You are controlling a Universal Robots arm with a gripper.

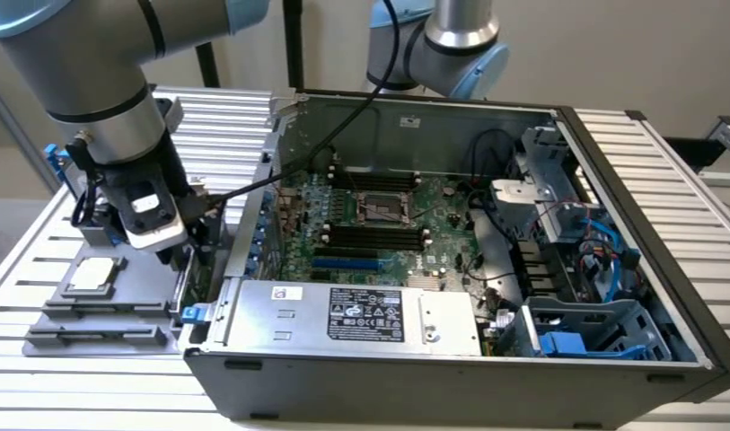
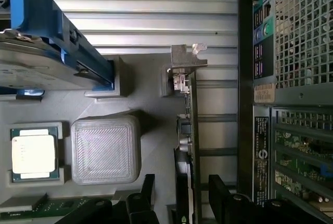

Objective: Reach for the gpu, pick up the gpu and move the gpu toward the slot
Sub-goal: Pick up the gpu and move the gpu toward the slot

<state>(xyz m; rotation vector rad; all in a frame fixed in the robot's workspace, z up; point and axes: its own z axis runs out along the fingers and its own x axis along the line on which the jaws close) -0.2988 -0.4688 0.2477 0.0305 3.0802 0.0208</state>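
gpu (image 2: pixel 188 130) x1 | hard drive (image 2: pixel 31 62) x1 | square chip (image 2: pixel 33 153) x1 | pc case (image 1: pixel 461 382) x1 | gray tray (image 2: pixel 151 99) x1

The exterior view looks down at a slant from high over the near edge of the ribbed silver metal table (image 1: pixel 688 180), wide enough to take in the whole open dark metal computer case (image 1: pixel 461 386). The wrist view faces straight down, close over the grey plastic holder tray (image 2: pixel 151 94) beside the case's wall. Both share that tray and its square silver chip (image 2: pixel 33 153).
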